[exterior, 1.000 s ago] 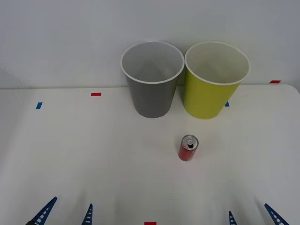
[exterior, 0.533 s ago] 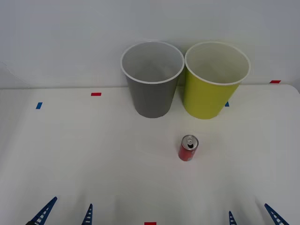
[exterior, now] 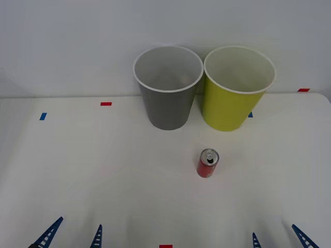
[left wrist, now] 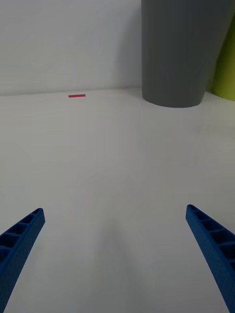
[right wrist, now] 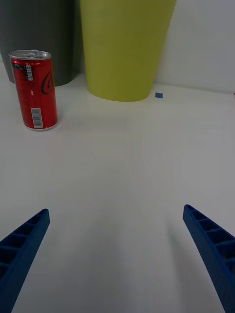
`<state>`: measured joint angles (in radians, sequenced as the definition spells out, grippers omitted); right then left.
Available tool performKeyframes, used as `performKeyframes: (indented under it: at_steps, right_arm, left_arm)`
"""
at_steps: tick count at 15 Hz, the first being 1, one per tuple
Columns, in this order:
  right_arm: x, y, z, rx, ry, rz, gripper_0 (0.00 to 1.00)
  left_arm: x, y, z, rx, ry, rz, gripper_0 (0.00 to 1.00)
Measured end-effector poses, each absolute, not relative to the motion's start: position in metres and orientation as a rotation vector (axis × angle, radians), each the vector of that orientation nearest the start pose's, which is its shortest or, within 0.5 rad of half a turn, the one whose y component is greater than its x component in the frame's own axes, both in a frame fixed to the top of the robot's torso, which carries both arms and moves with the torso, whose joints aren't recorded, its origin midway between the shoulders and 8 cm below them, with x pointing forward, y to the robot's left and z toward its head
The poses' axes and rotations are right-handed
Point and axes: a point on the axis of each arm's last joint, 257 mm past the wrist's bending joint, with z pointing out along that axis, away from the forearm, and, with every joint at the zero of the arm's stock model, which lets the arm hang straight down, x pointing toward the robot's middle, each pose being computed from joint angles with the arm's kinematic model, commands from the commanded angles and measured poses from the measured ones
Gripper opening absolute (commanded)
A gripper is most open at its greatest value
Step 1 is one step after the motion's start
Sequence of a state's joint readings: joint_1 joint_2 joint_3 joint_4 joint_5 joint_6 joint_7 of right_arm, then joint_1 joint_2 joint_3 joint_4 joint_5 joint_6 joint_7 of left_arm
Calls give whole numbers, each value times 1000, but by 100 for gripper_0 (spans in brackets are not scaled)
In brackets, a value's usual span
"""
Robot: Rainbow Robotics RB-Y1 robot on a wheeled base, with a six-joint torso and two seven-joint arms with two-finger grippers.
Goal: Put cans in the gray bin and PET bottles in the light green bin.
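Nothing is sorted yet, by the look of it. Nearest the camera, the left gripper [exterior: 72, 236] and right gripper [exterior: 278, 237] hover low over the white surface [exterior: 77, 165], both spread wide and empty. The red can [exterior: 208, 163] stands upright ahead of the right gripper, toward its inner side and well apart from it. Beyond the can, the gray bin [exterior: 167, 88] and light green bin [exterior: 238, 88] stand side by side.
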<state>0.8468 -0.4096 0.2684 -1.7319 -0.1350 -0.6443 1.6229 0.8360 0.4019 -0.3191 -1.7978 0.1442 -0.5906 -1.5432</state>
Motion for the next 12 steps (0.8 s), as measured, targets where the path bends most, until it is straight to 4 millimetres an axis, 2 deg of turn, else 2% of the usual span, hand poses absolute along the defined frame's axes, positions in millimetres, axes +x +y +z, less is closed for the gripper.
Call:
performKeyframes:
  at_steps: [12]
  right_arm:
    - [236, -264, -329, -214, 1653, -6, 95]
  left_arm:
    - [248, 234, -317, 130, 1648, -124, 100]
